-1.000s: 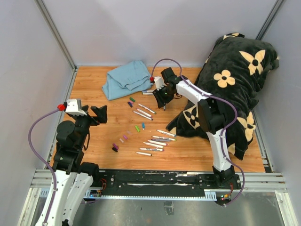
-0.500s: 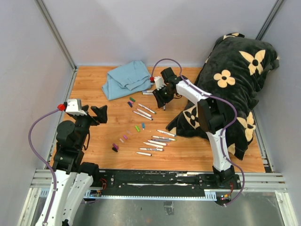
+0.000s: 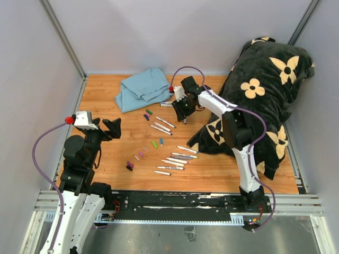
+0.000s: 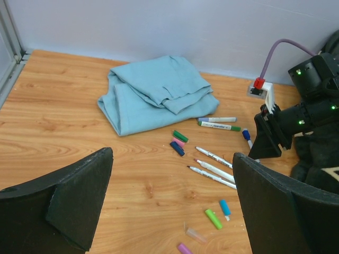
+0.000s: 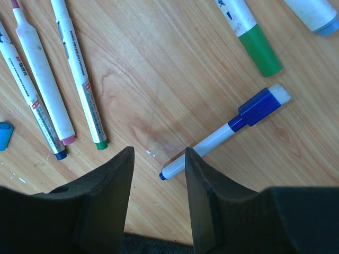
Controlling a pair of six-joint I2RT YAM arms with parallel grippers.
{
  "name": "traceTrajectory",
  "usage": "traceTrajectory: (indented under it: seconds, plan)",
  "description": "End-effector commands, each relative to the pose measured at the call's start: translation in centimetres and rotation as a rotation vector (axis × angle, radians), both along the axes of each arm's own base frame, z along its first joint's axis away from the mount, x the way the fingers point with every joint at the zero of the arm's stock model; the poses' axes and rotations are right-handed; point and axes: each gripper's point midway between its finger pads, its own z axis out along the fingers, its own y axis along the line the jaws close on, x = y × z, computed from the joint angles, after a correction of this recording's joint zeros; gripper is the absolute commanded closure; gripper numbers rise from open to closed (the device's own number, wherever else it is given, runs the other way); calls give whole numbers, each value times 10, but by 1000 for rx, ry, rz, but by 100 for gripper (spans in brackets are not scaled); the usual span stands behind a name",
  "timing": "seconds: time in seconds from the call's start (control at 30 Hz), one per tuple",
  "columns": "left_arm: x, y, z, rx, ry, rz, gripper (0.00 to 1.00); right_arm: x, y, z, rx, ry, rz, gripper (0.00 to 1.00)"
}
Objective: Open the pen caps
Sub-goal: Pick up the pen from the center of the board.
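Note:
My right gripper (image 3: 183, 113) hangs low over the far middle of the table, open. In the right wrist view its jaws (image 5: 159, 165) straddle the tail end of a white marker (image 5: 212, 142) lying flat, its blue cap (image 5: 259, 106) still on. A gap shows beside the barrel. A green-capped marker (image 5: 254, 42) lies just beyond. Loose pen caps lie scattered: green (image 4: 180, 136), pink (image 4: 179, 142), dark blue (image 4: 177, 148), lime (image 4: 213, 218), light blue (image 4: 225, 207). My left gripper (image 4: 172, 211) is raised at the left (image 3: 108, 128), wide open and holding nothing.
A folded blue cloth (image 3: 144, 89) lies at the back. A black flowered cushion (image 3: 265, 90) fills the right side, close to my right arm. Several uncapped markers (image 3: 176, 159) lie near the front middle, and a dark purple cap (image 3: 130, 165) sits to their left.

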Motion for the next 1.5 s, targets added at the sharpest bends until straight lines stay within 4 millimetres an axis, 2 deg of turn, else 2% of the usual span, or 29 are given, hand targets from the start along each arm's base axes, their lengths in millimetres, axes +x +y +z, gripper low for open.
traceTrajectory:
  seconds: [0.0, 0.33, 0.63, 0.73, 0.9, 1.0, 1.33, 1.47]
  plan:
    - [1, 0, 10, 9, -39, -3, 1, 9, -5, -7, -13, 3, -40, 56]
    - [1, 0, 10, 10, -37, -5, 1, 15, -11, -12, -48, -12, -112, 56]
    - [1, 0, 10, 9, -39, -6, 1, 20, -12, 34, -16, -111, -74, 59]
    - [0, 0, 11, 9, -42, -7, 1, 25, -20, 28, -60, -128, -105, 58]
    - [0, -1, 10, 9, -39, -10, 2, 32, -31, 4, -133, -120, -150, 58]
    - [0, -1, 10, 10, -39, -10, 1, 35, -34, -1, -155, -122, -167, 60]
    - [0, -1, 10, 9, -40, -9, 1, 33, -31, -14, -151, -92, -168, 75]
    - [0, -1, 11, 10, -41, -10, 1, 32, -32, -17, -154, -86, -166, 77]
